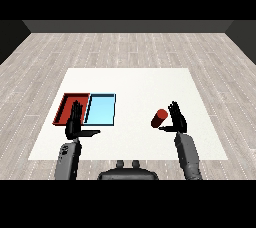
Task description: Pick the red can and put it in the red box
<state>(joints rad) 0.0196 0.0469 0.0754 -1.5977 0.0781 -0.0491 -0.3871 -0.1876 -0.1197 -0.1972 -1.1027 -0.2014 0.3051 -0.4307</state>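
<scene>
The can [159, 118] is standing upright on the bench [135, 84], right of centre, its round end facing up. It is sitting well apart from the red tray [65, 103], which is lying at the left with the blue tray [101, 109] touching its right side.

The right hand [176, 120] is being held just right of the can, fingers [173, 108] raised nearly straight and the thumb reaching out by the can's foot. The hand is spread wide; nothing is being held, though contact at the thumb cannot be ruled out.

The left hand [75, 122] is being held over the near edge of the red tray, fingers straight, thumb out to the right, holding nothing.

Handling, as judged: the can is being taken as rigid, light and smooth-walled, so likely to roll or slip while on its side. Hold is best being taken across the middle of the curved wall, fingers on one side and thumb opposite, clear of the ends.
</scene>
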